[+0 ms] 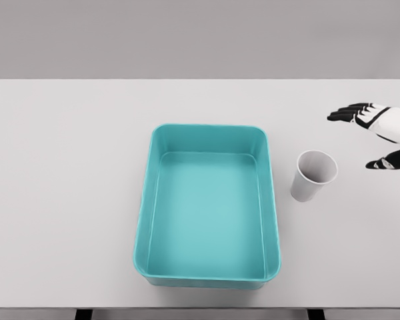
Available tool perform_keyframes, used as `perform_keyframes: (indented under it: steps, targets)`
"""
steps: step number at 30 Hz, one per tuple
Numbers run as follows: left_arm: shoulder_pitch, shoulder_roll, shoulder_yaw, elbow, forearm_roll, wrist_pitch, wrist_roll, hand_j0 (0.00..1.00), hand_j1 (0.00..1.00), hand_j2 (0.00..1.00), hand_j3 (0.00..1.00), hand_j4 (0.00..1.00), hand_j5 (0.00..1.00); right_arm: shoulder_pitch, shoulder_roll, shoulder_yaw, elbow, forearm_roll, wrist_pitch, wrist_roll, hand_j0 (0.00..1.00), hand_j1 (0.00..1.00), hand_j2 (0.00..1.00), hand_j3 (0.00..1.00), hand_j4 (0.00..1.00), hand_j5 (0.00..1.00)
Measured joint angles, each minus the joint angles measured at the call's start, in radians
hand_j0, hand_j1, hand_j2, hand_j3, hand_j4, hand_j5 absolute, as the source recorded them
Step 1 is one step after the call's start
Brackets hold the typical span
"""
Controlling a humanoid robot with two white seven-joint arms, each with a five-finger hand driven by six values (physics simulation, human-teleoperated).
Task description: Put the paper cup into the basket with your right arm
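Spans nearly the whole head view: a pale grey table [67,200], far edge running across the upper part, near edge just above the bottom border, with two dark leg stubs cut off below it.

Sits on the table around its middle, closer to the near edge: a teal rectangular basket [275,200] with rounded corners and smooth solid walls. Holds nothing; bare floor visible throughout. No label or lettering to be read on it.

Stands upright just beside the basket's right wall, level with its far half, apart from it: a white paper cup [313,177], mouth open and appearing tipped toward the camera. Interior plain, nothing inside. No print or brand to be made out.

Enters at the right edge of the table, beyond the cup and not touching it: the right hand [380,137], white with black fingers, spread loose and gripping nothing. Wrist and arm cut off by the picture's border; thumb partly clipped too.
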Motion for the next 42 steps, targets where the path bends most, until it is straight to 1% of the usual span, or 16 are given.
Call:
perform_keyframes:
  steps: [1, 3, 6, 7, 8, 9, 11, 12, 13, 15, 18, 22, 28, 34, 39, 42]
  targets:
    - [0.000, 0.000, 0.000, 0.000, 0.000, 0.000, 0.000, 1.00, 1.00, 1.00, 1.00, 1.00, 1.00, -0.003, -0.001, 0.001, 0.003, -0.001, -0.001, 0.000, 1.00, 1.00, 1.00, 1.00, 1.00, 1.00]
    - [0.000, 0.000, 0.000, 0.000, 0.000, 0.000, 0.000, 1.00, 1.00, 1.00, 1.00, 1.00, 1.00, -0.038, -0.004, 0.001, 0.006, -0.004, -0.003, 0.000, 1.00, 1.00, 1.00, 1.00, 1.00, 1.00]
    - [0.000, 0.000, 0.000, 0.000, 0.000, 0.000, 0.000, 1.00, 1.00, 1.00, 1.00, 1.00, 1.00, -0.018, -0.008, 0.001, 0.027, -0.026, -0.005, -0.010, 1.00, 1.00, 1.00, 1.00, 1.00, 1.00]
    - [0.000, 0.000, 0.000, 0.000, 0.000, 0.000, 0.000, 1.00, 1.00, 1.00, 1.00, 1.00, 1.00, 0.012, -0.009, 0.006, 0.045, -0.080, -0.005, -0.033, 1.00, 1.00, 1.00, 1.00, 1.00, 1.00]
    - [0.000, 0.000, 0.000, 0.000, 0.000, 0.000, 0.000, 1.00, 1.00, 1.00, 1.00, 1.00, 1.00, 0.063, -0.012, 0.014, 0.063, -0.157, -0.005, -0.058, 1.00, 1.00, 1.00, 1.00, 1.00, 1.00]
    - [0.000, 0.000, 0.000, 0.000, 0.000, 0.000, 0.000, 1.00, 1.00, 1.00, 1.00, 1.00, 1.00, 0.095, -0.021, 0.021, 0.078, -0.243, -0.006, -0.079, 1.00, 1.00, 1.00, 1.00, 1.00, 1.00]
    - [0.000, 0.000, 0.000, 0.000, 0.000, 0.000, 0.000, 1.00, 1.00, 1.00, 1.00, 1.00, 1.00, 0.193, -0.039, 0.032, 0.103, -0.440, -0.005, -0.105, 1.00, 1.00, 1.00, 1.00, 1.00, 1.00]
    - [0.000, 0.000, 0.000, 0.000, 0.000, 0.000, 0.000, 1.00, 1.00, 1.00, 1.00, 1.00, 1.00, 0.216, -0.042, 0.039, 0.110, -0.534, -0.005, -0.112, 1.00, 1.00, 1.00, 1.00, 1.00, 1.00]
    - [0.000, 0.000, 0.000, 0.000, 0.000, 0.000, 0.000, 1.00, 1.00, 1.00, 1.00, 1.00, 1.00, 0.218, -0.043, 0.046, 0.113, -0.605, -0.005, -0.118, 1.00, 1.00, 1.00, 1.00, 1.00, 1.00]
    - [0.000, 0.000, 0.000, 0.000, 0.000, 0.000, 0.000, 1.00, 1.00, 1.00, 1.00, 1.00, 1.00, 0.244, -0.040, 0.060, 0.115, -0.706, -0.004, -0.125, 1.00, 1.00, 1.00, 1.00, 1.00, 1.00]
    - [0.000, 0.000, 0.000, 0.000, 0.000, 0.000, 0.000, 1.00, 1.00, 1.00, 1.00, 1.00, 1.00, 0.247, -0.015, 0.099, 0.097, -0.800, -0.004, -0.130, 1.00, 1.00, 1.00, 1.00, 1.00, 1.00]
    - [0.000, 0.000, 0.000, 0.000, 0.000, 0.000, 0.000, 1.00, 1.00, 1.00, 1.00, 1.00, 1.00, 0.249, 0.015, 0.154, 0.077, -0.830, -0.004, -0.131, 1.00, 1.00, 1.00, 1.00, 1.00, 1.00]
    - [0.000, 0.000, 0.000, 0.000, 0.000, 0.000, 0.000, 1.00, 1.00, 1.00, 1.00, 1.00, 1.00, 0.247, 0.059, 0.201, 0.070, -0.773, -0.004, -0.132, 1.00, 1.00, 1.00, 1.00, 1.00, 1.00]
    - [0.000, 0.000, 0.000, 0.000, 0.000, 0.000, 0.000, 1.00, 1.00, 1.00, 1.00, 1.00, 1.00, 0.238, 0.098, 0.217, 0.070, -0.734, -0.003, -0.134, 1.00, 1.00, 1.00, 1.00, 1.00, 1.00]
    - [0.000, 0.000, 0.000, 0.000, 0.000, 0.000, 0.000, 1.00, 1.00, 1.00, 1.00, 1.00, 1.00, 0.209, 0.127, 0.230, 0.073, -0.725, -0.003, -0.136, 1.00, 1.00, 1.00, 1.00, 1.00, 1.00]
    - [0.000, 0.000, 0.000, 0.000, 0.000, 0.000, 0.000, 1.00, 1.00, 1.00, 1.00, 1.00, 1.00, 0.206, 0.137, 0.240, 0.074, -0.723, -0.003, -0.142, 1.00, 1.00, 1.00, 1.00, 1.00, 1.00]
